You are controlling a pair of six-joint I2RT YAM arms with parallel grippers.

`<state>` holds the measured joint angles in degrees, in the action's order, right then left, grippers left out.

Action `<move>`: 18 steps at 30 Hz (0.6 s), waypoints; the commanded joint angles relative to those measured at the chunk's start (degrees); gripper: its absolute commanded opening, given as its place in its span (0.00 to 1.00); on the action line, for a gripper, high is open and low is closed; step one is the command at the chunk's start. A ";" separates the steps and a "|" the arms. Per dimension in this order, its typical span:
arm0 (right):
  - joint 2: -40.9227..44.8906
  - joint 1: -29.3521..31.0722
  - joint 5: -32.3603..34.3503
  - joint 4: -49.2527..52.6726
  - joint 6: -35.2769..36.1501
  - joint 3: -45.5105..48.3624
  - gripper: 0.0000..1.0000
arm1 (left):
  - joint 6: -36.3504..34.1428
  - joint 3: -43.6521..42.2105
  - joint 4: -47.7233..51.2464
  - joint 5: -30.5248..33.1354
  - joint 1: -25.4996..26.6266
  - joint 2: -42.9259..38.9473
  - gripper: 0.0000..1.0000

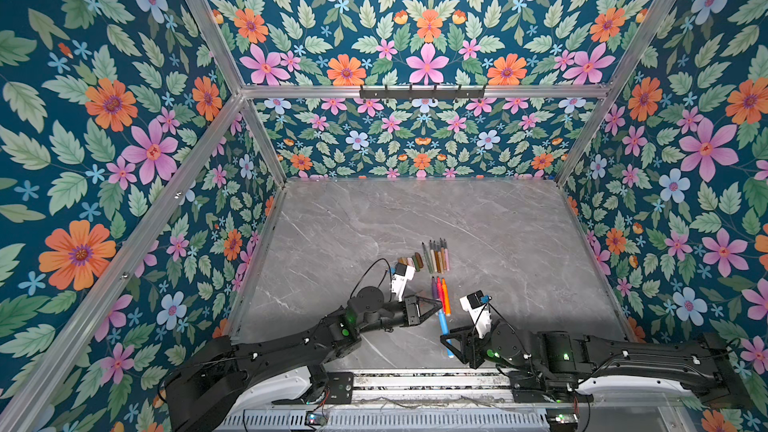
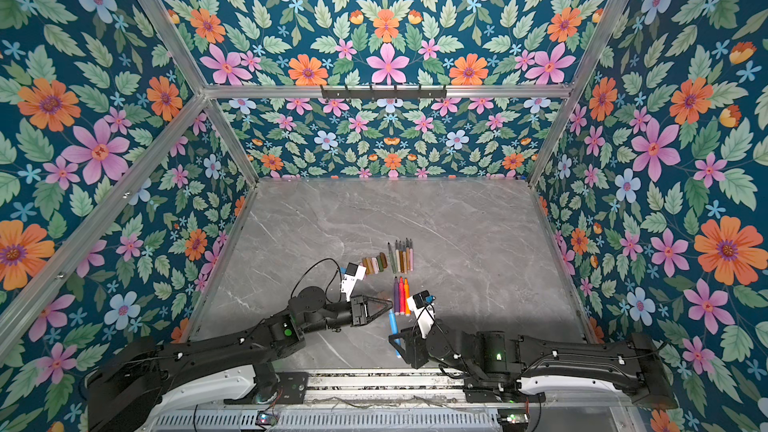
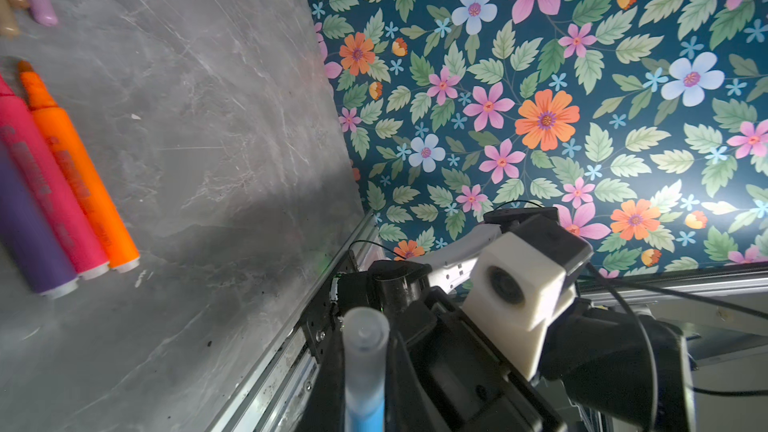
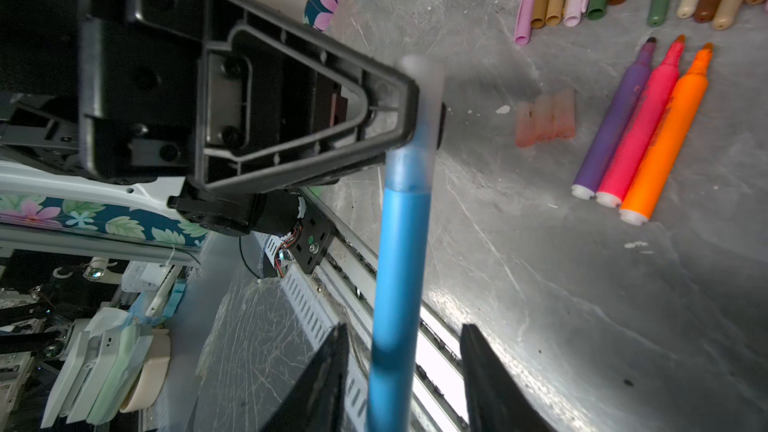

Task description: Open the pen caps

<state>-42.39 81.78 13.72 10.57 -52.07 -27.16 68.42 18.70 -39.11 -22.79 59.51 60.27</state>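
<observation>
In both top views the left gripper (image 1: pixel 437 305) (image 2: pixel 388 306) is seen closed on the far end of a blue pen (image 1: pixel 444 326) (image 2: pixel 393 324). The pen is carried over the tabletop (image 1: pixel 498 222), close to the middle of its near edge. The right gripper (image 1: pixel 448 345) is placed at the pen's near end. A row of removed pen caps (image 1: pixel 409 261) is laid farther from the near edge than the left gripper, just beside a row of uncapped pens (image 1: pixel 436 257). Three bright markers (image 1: pixel 441 297) are laid between that row and the blue pen.

In the left wrist view a translucent cap (image 3: pixel 365 342) is seen fitted on the blue barrel, and the bright markers (image 3: pixel 54 168) are found side by side, touching.

In the right wrist view the left gripper's jaws are shown clamped on the translucent cap (image 4: pixel 422 106). The right gripper's fingers (image 4: pixel 328 388) are held apart, with the blue pen between them and a gap on either side. Three reddish caps (image 4: pixel 546 118) are laid together on the tabletop, near the markers.
</observation>
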 commanded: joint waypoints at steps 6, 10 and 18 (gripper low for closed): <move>-0.42 -0.04 0.12 -1.89 0.75 -0.53 0.09 | -0.47 0.16 -2.29 0.21 0.72 -0.19 0.00; 0.46 0.04 1.57 -0.37 -0.71 -0.07 0.00 | -1.68 0.51 1.00 1.87 0.56 -1.46 0.00; -5.39 0.13 -3.59 -6.65 -4.60 2.69 0.00 | -16.97 19.21 28.55 5.20 -12.92 -0.50 0.00</move>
<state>-45.56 81.28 18.44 -0.49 -54.72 -25.21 57.98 33.50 -14.98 -28.08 51.81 58.98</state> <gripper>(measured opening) 0.141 0.139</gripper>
